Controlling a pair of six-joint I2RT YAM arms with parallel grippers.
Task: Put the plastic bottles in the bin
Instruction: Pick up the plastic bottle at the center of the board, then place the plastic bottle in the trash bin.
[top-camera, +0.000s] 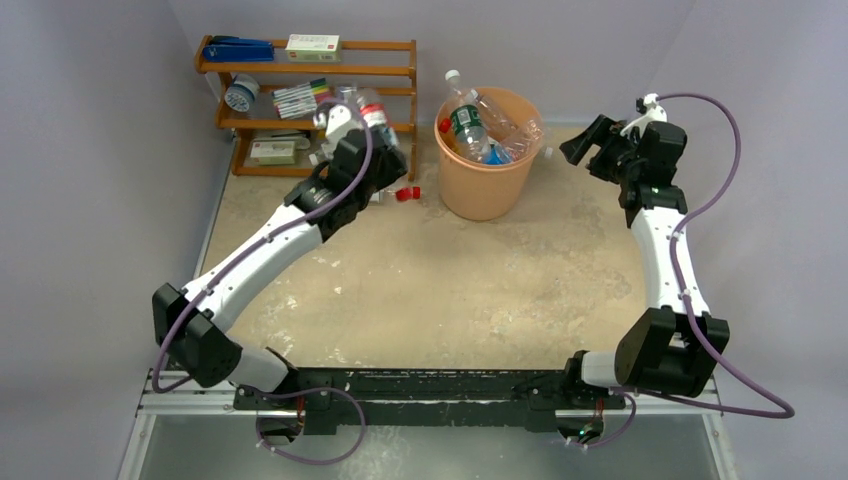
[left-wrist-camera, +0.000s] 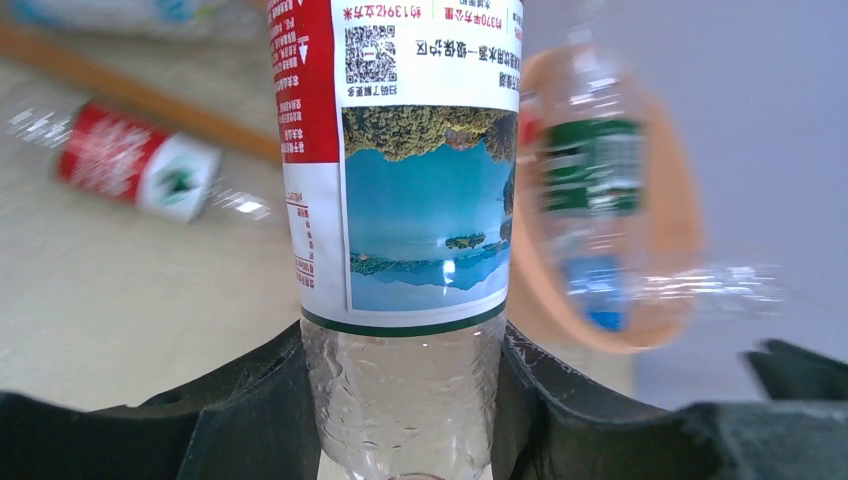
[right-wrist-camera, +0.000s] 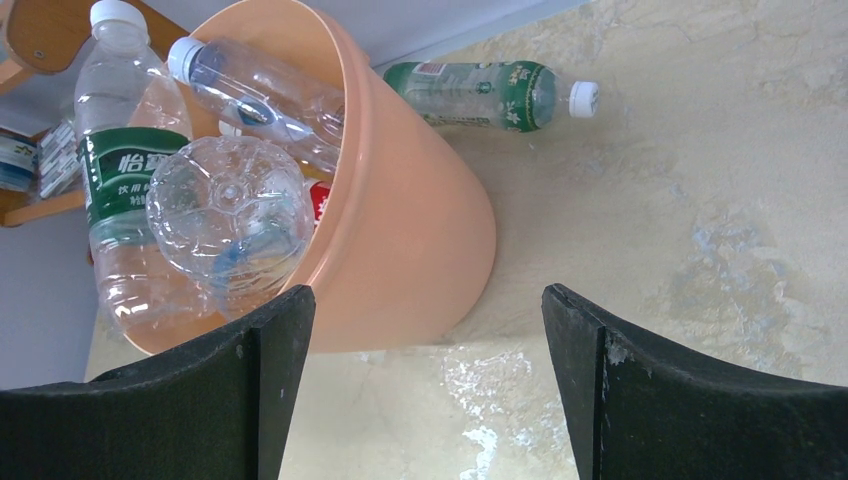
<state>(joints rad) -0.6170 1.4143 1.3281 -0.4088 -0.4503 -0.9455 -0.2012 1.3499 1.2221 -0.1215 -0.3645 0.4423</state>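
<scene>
The left end effector (left-wrist-camera: 400, 400) pinched a clear plastic bottle (left-wrist-camera: 410, 200) (cap and base cut off). The right end effector (right-wrist-camera: 425, 390) stood spread, empty; ahead of it, the smooth peach bin (right-wrist-camera: 420, 230) held bottles (right-wrist-camera: 225, 215).

The round peach plastic bin (top-camera: 480, 195) stands at the far middle of the mottled beige surface (top-camera: 450, 290), with the wooden shelf rack (top-camera: 310, 70) to its left against the back wall. Several clear plastic bottles (top-camera: 466, 125) sit in the bin, poking above its rim. A green-labelled clear bottle (right-wrist-camera: 480, 92) lies just beside the bin's far right. Between rack and bin, the left arm's jaws clasp a clear bottle with a red-and-white picture label (left-wrist-camera: 400, 150). A red-labelled clear bottle (left-wrist-camera: 140, 170) lies on the surface nearby. The right arm's jaws, spread and empty, are right of the bin.
</scene>
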